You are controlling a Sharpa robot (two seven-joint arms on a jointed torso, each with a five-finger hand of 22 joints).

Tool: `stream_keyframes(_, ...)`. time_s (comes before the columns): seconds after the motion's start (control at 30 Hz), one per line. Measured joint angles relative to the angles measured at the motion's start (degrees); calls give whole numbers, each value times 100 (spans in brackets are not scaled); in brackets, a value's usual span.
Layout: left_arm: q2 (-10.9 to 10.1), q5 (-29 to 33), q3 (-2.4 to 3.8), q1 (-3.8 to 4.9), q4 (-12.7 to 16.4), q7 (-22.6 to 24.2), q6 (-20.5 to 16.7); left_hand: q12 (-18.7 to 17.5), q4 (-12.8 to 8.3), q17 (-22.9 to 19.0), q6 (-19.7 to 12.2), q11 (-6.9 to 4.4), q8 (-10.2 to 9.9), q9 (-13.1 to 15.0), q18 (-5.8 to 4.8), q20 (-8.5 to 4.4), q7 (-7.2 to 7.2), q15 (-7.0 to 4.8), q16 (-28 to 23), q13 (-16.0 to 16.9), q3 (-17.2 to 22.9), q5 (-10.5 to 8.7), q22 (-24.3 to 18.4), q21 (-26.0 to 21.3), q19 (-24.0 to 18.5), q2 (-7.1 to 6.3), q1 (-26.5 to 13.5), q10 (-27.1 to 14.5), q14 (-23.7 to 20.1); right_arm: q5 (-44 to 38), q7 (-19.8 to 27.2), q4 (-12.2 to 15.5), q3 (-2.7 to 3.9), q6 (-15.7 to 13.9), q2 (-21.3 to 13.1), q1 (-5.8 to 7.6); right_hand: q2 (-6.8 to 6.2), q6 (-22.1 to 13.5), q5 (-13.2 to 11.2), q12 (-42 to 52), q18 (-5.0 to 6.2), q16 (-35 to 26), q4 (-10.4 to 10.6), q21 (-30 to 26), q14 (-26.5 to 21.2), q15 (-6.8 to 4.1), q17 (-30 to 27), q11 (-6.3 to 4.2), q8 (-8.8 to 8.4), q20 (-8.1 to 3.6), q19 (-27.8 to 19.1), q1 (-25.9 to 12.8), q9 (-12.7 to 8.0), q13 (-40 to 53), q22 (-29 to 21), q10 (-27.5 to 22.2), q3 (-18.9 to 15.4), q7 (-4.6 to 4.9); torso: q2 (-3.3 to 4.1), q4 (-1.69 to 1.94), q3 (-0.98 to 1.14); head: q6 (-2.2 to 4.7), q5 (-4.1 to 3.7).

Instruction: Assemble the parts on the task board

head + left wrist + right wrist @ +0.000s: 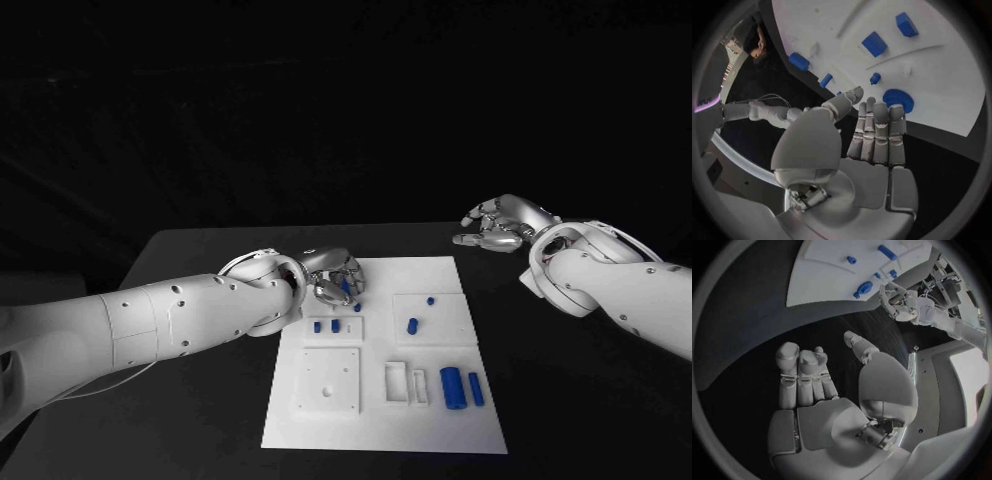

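Observation:
The white task board point(433, 272) lies in the middle of the black table. My left hand point(333, 277) hovers over its far left corner with fingers point(876, 125) stretched out side by side, holding nothing. A round blue part point(898, 99) lies on the board just beyond those fingertips. Two small blue blocks point(326, 326) sit close to the left hand, with a blue peg point(430, 299) and a short blue piece point(413, 325) further right. A long blue cylinder point(451, 387) and a thin blue bar point(476, 390) lie near the front. My right hand point(505, 222) hangs empty, off the board's far right corner.
A raised white plate with holes point(329, 380) and white slotted pieces point(405, 383) sit on the board's near half. Bare black table point(188, 250) surrounds the board. The right wrist view looks across dark table to the board point(823, 275) and the left hand point(895, 300).

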Motion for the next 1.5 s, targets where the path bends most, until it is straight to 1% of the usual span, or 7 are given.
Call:
stream_keyframes(0.1, 45, -305, 0, -16, -47, 12, -9, -172, 35, 0, -61, 14, -63, -30, 2, -28, 1, 11, 26, -79, -3, -13, 0, 62, 53, -74, -12, -14, 73, 1, 1, 1, 0, 0, -1, 0, 0, 0, 23, 0, 0, 0, 0, 0, 0, 0, 0, 0, 0, 0, 0, 0, 0, 0, 0, 0, 0, -1, 1, 0, 3, -3, -12)
stream_keyframes(0.33, 139, -741, 0, -50, -114, 20, 4, -419, 73, 0, -62, 34, -75, -71, -1, -48, 1, 27, 70, -194, -10, -32, -1, 154, 130, -80, -5, -55, 169, 1, 2, 11, 0, 0, 1, -1, 0, 8, 22, 0, 0, 0, 0, 0, 0, 0, -1, 0, 0, -3, 6, 0, 0, 0, 0, 0, 0, -9, 1, 4, 2, -24, -32)
stream_keyframes(0.53, 234, -980, -4, -127, -249, 0, 25, -647, 128, -1, -62, 84, -107, -105, -2, -48, 1, 51, 72, -324, 0, -54, -1, 194, 130, -103, -28, -167, 194, 1, 3, 22, 0, 0, -1, -1, 0, 10, 22, 0, 0, 0, 0, 0, 0, 0, -1, 0, 0, -4, 22, 0, 0, -5, 0, 0, 0, -11, -1, 5, -2, -37, -44)
stream_keyframes(1.03, 393, -1221, -5, -219, -495, -52, 65, -748, 191, -2, -40, 108, -107, -140, -1, -27, 23, 91, 133, -428, 30, -54, -2, 262, 150, -92, -17, -143, 233, 1, 6, 53, 1, 0, -10, -1, 0, -10, 22, 0, 0, 0, 16, 0, 0, 0, 4, 0, 0, -2, 21, 0, 0, -5, 0, 0, -16, -8, -4, 11, -7, -65, -71)
stream_keyframes(1.1, 409, -1233, -5, -231, -529, -52, 78, -749, 196, -2, 9, 109, -107, -145, -2, -26, 20, 101, 133, -430, 25, -54, -3, 262, 151, -62, 13, -45, 244, 1, 6, 55, 1, 0, -11, -1, 0, -6, 22, 0, 0, 0, 16, 0, 0, 0, 4, 0, 0, -2, 21, 0, 0, -4, 3, 0, -16, -4, -5, 9, -7, -72, -71)
stream_keyframes(1.23, 442, -1265, 5, -238, -597, -52, 87, -702, 207, 6, 74, 66, -107, -159, -1, -49, 11, 51, 182, -406, 14, -54, -3, 306, 193, -49, 26, 244, 295, 1, 6, 57, 1, 0, -17, -1, 0, 10, 22, 0, 0, 0, 16, 0, 0, 0, 4, 0, 0, -2, 21, 0, 0, -4, 4, 0, -16, 11, -8, 8, -4, -77, -71)
stream_keyframes(1.5, 478, -1307, 19, -252, -638, -61, 119, -662, 207, 33, 206, 3, -78, -173, 1, -59, 23, 10, 267, -351, 14, -54, -4, 350, 204, 12, 26, 476, 336, 1, 6, 62, 1, 0, -23, -1, 0, 11, 22, 0, 0, 0, 16, 0, 0, 0, 3, 0, 0, -1, 21, 0, 0, -6, 4, 0, -16, 10, -13, 10, -1, -92, -84)
